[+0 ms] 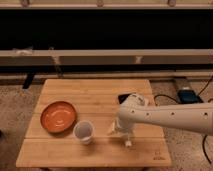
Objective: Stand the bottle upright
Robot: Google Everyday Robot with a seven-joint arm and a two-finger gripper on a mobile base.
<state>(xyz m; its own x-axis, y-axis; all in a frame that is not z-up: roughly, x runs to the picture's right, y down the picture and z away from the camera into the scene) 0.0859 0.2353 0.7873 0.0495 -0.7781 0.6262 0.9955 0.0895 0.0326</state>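
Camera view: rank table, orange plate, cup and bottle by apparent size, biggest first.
1. table
2. orange plate
3. cup
Unranked: bottle. It is mostly hidden by the gripper, which is at the table's front right. Only its visible part looks smaller than the cup.
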